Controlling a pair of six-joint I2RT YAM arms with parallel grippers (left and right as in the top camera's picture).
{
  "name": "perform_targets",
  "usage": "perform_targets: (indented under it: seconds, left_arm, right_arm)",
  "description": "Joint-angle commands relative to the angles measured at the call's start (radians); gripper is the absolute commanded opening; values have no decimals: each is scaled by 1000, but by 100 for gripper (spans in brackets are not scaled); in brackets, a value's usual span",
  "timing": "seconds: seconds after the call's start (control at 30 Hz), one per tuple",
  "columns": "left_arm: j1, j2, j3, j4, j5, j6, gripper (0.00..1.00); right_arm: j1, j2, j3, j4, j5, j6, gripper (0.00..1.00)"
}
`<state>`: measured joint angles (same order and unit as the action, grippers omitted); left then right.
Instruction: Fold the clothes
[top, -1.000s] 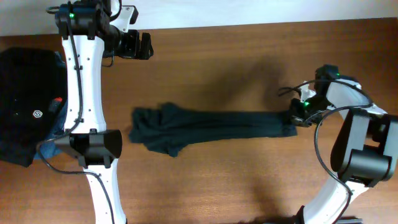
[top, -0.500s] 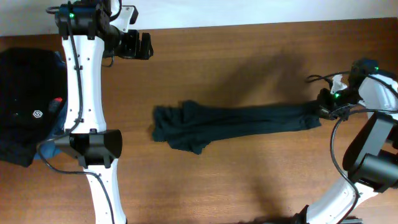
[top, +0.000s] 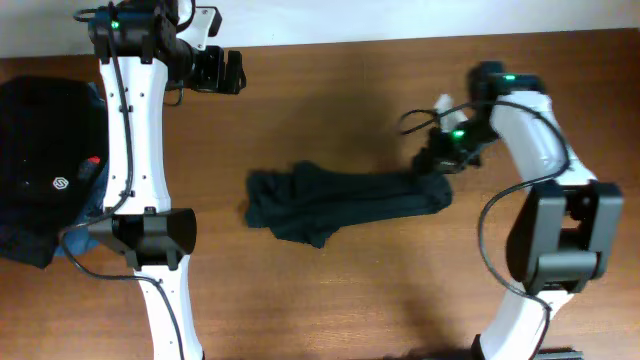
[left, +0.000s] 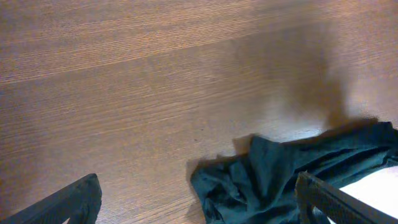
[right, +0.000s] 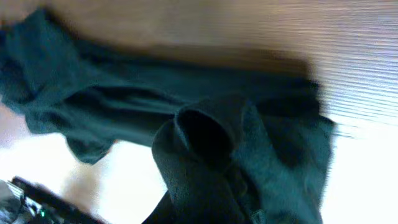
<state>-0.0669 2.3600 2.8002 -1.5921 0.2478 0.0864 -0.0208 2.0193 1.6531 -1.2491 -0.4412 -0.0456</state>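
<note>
the dark green garment (top: 340, 200) lay on the wooden table (top: 340, 90) near its middle, drawn out into a long, rumpled band running left to right. its left end was the wider one, bunched into loose folds with a flap hanging toward the near edge, and its right end rose off the wood into the right gripper (top: 441, 160). that gripper was closed on this raised end; in the right wrist view the garment (right: 205, 124) crowded the lens, one fold curled into an open tube and the rest trailing away across the table, so only one of the fingers still showed, at the lower left corner. the right arm reached in from the table's right side and bent back over the cloth's end. the left gripper (top: 226, 72) hung near the far edge of the table, well apart from the garment and holding nothing. in the left wrist view its two fingers (left: 71, 202) stood spread wide at the bottom corners, with bare wood between them and the garment's (left: 292, 180) bunched left end further off at the lower right. a black pile of fabric (top: 45, 150) bearing a small white logo sat at the table's left edge, beside the left arm.
</note>
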Motion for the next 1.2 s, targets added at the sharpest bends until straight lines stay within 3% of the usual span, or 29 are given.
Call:
perform_targets:
  seconds: [0.0,0.2,0.23,0.27,0.3,0.33,0.37,0.5,0.83,0.97,1.17]
  left_arm:
    - [2,-14,-2,2,-10,17,99]
    - [2,-14,-2,2,-13,16,99]
    - [2,-14,-2,2,-13,16,99]
    - [2,-14,-2,2,-13,16,99]
    - [2,-14,-2,2,-13,17,99]
    - [2,-14,-2,2,-13,16,99]
    - [2,-14,-2,1,-13,17,99]
    - [2,-14,-2,3,-13,17,99]
    - [2,-13,-23,-70,9,-22,99]
    - [2,-13,-127,-96,91,-22,99]
    - [-13,-13,-352,-96,89,-22,99]
  right_arm:
    - [110,0,15,5,-22,40,11]
    - [289,1,15,61,-7,108,13]
    - [317,1,15,73,14,127,18]
    - [337,1,15,83,40,145,34]
    - [354,1,15,89,63,160,63]
    - [362,1,15,91,69,160,79]
    - [370,1,15,93,72,159,88]
    - [360,1,15,93,71,160,94]
    - [224,-5,83,21,68,133,93]
    - [128,-5,161,-39,87,103,97]
    - [31,-4,165,-38,143,102,99]
